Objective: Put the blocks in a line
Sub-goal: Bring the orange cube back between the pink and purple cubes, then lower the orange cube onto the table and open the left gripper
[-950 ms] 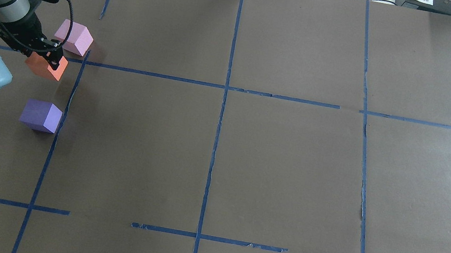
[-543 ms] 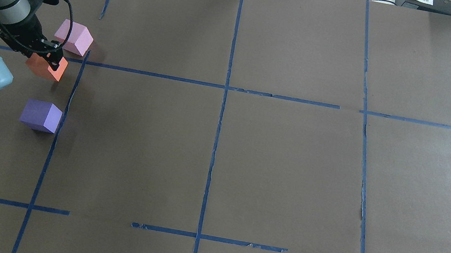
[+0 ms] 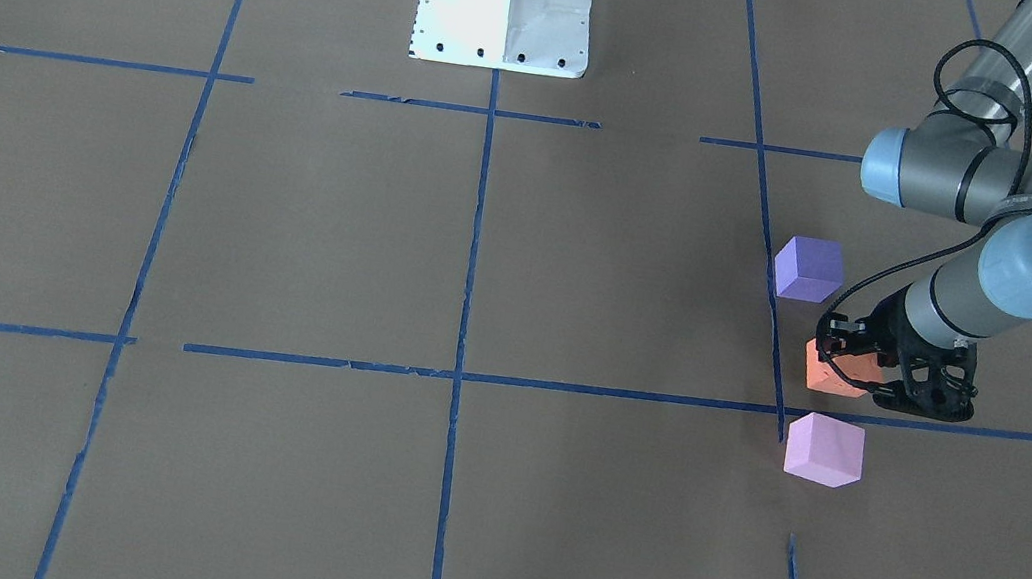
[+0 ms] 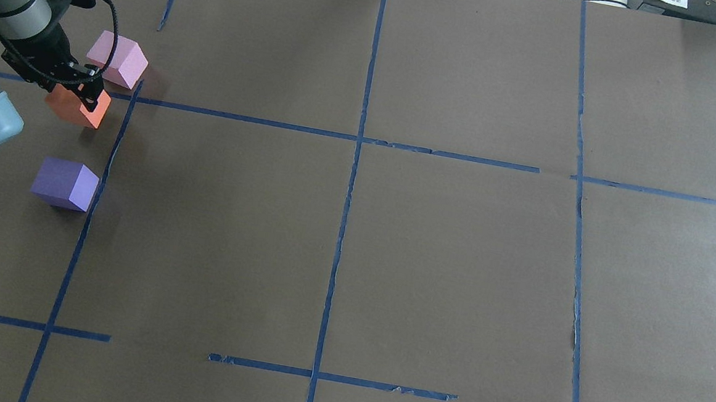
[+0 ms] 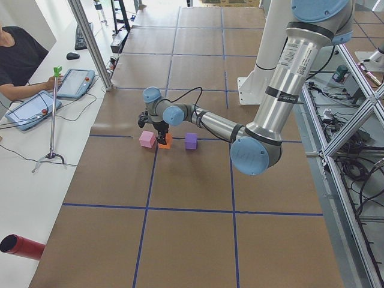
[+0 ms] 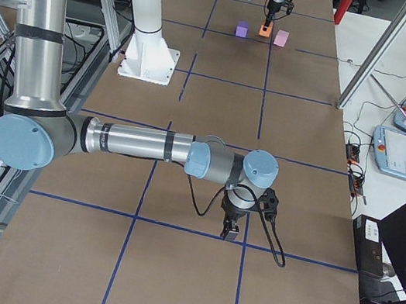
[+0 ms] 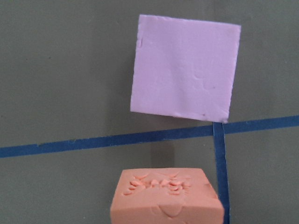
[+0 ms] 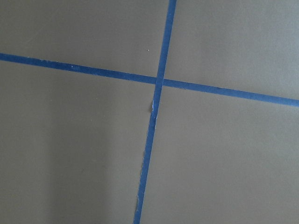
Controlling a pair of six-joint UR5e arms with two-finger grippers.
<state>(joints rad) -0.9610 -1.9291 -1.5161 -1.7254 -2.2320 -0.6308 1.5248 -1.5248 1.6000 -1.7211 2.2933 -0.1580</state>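
Brown-papered table (image 4: 393, 251): your left gripper (image 4: 85, 92) pinches the orange block (image 4: 72, 109), pink block (image 4: 116, 59) just ahead of it; drift forward while lowering and you'd likely nudge pink askew.

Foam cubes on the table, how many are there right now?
3. The pale pink foam cube sits farthest from the robot, the orange foam cube in the middle, gripped by the left gripper, the purple foam cube nearest. None seems hidden.
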